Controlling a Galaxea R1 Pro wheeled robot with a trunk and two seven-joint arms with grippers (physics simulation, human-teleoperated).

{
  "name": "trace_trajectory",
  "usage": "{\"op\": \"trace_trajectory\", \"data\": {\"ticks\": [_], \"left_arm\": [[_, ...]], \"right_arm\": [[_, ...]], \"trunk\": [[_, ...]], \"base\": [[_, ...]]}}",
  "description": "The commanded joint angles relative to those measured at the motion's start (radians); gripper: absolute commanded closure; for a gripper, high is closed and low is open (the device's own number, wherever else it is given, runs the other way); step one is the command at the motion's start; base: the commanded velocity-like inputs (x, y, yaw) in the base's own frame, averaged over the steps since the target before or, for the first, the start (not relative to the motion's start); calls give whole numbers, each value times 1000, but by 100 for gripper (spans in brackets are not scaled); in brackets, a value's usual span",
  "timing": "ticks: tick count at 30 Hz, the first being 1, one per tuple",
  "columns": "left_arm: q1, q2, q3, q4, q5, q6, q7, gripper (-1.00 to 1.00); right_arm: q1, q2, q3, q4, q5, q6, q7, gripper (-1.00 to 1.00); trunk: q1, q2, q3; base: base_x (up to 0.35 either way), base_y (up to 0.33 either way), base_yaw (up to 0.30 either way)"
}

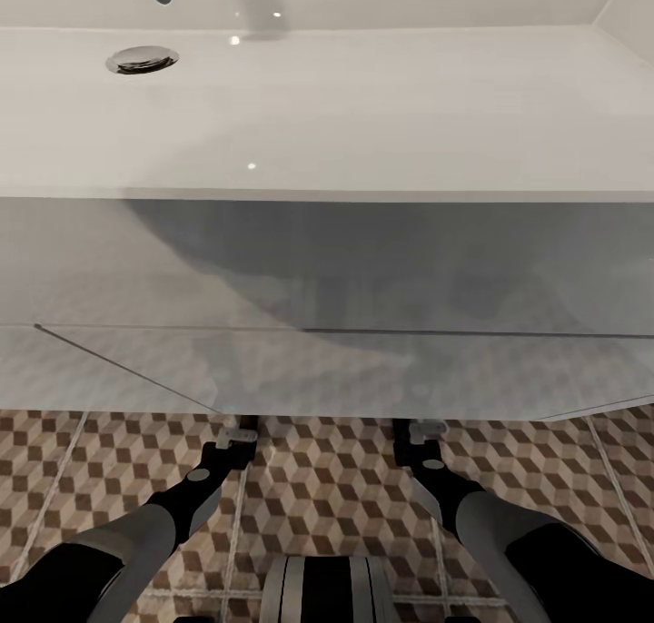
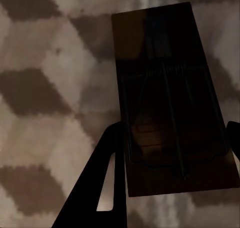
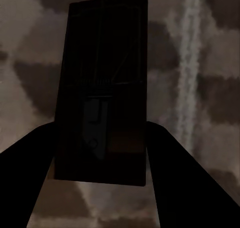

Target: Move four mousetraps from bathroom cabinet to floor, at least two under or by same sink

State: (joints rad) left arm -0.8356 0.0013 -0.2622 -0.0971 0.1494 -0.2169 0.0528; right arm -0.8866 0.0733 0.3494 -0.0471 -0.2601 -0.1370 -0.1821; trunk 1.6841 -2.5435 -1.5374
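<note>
Overhead, the white sink (image 1: 363, 105) with its chrome drain (image 1: 143, 59) spans the head view, sitting on the white vanity (image 1: 327, 269) whose glossy front hangs above the bathroom floor (image 1: 336, 487) of cube-patterned tiles. Both arms reach forward and down under the vanity's lower edge, so the left gripper (image 1: 238, 434) and the right gripper (image 1: 425, 430) are partly hidden by that edge.

Seen from the left wrist camera, the left gripper (image 2: 175, 138) has its two dark fingers (image 2: 100, 183) set on either long side of a mousetrap (image 2: 170, 98), a tan wooden board with a dark wire spring across its middle. The fingers touch the board's edges, closed on it. The board extends forward past the fingertips, and the patterned tiles lie just beyond it; whether the board touches the floor I cannot tell.

Likewise, the right wrist camera shows the right gripper (image 3: 100, 153) with its fingers (image 3: 30, 168) pressed against both long edges of a second mousetrap (image 3: 102, 88), which looks very dark in shadow. That board also reaches ahead of the fingertips, with the tiles and a pale grout line (image 3: 190, 73) behind it.
</note>
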Motion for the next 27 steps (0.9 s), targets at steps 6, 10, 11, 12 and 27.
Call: {"op": "trace_trajectory", "data": {"ticks": [6, 10, 11, 12, 27], "left_arm": [[0, 1, -10, 9, 8, 11, 5, 100], [0, 1, -10, 11, 7, 13, 5, 100], [0, 0, -9, 11, 7, 13, 5, 100], [0, 0, -9, 11, 7, 13, 5, 100], [-1, 0, -9, 11, 7, 10, 5, 100]], "right_arm": [[0, 1, 13, 3, -16, -3, -5, 100], [0, 2, 13, 3, -17, -3, -5, 100], [0, 2, 13, 3, -17, -3, -5, -100], [0, 2, 13, 3, -17, -3, -5, -100], [0, 2, 13, 3, -18, -2, -4, -100]], "trunk": [[0, 0, -1], [0, 0, -1], [0, 0, -1], [0, 0, -1], [0, 0, -1]], "base": [[0, 0, 0], [0, 0, 0], [0, 0, 0], [0, 0, 0], [0, 0, 0]]}}
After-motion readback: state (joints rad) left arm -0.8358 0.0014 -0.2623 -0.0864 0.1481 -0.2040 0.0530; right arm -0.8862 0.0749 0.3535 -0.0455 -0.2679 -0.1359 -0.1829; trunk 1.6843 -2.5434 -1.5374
